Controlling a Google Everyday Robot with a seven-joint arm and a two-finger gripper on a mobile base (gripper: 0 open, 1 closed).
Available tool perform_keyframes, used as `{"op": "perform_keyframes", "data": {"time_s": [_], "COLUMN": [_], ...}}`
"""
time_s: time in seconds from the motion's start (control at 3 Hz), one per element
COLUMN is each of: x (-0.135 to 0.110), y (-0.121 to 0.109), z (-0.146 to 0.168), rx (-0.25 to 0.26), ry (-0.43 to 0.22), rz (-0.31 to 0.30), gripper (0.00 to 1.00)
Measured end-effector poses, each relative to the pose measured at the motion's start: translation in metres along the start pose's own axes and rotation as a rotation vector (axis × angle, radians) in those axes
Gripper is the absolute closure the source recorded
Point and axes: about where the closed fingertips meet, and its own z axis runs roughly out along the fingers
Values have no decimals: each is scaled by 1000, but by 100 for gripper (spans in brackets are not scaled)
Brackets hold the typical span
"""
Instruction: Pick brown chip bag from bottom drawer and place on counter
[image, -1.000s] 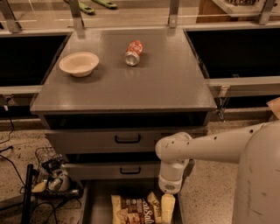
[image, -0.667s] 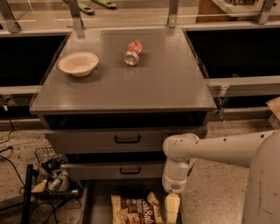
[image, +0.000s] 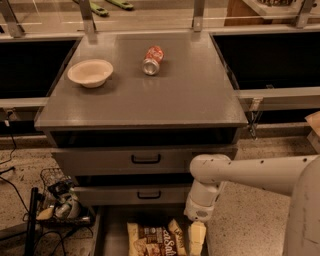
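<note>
The brown chip bag (image: 151, 240) lies in the open bottom drawer (image: 111, 235) at the bottom edge of the view, tan and dark brown with white lettering. My gripper (image: 187, 239) hangs from the white arm slanting down into the drawer. Its cream fingers (image: 196, 238) stand at the bag's right end, one hidden from view and one just right of it. The counter (image: 175, 92) is the grey top above the two closed upper drawers.
A cream bowl (image: 90, 72) sits at the counter's left and a red-orange soda can (image: 152, 60) lies near its back middle. A wire basket of clutter and cables (image: 62, 202) stands on the floor left of the drawers.
The arm has shifted slightly to the right, with the gripper still at the bag's right end. The bag has not moved.
</note>
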Motion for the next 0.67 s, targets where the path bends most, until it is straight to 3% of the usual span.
{"op": "perform_keyframes", "data": {"time_s": [0.33,0.67], "x": [-4,-4], "y": [7,9], "z": [0,1], "rx": [-48,-54], "ry": [-106,-127], "rz": [-131,-247], "gripper": [0,0]}}
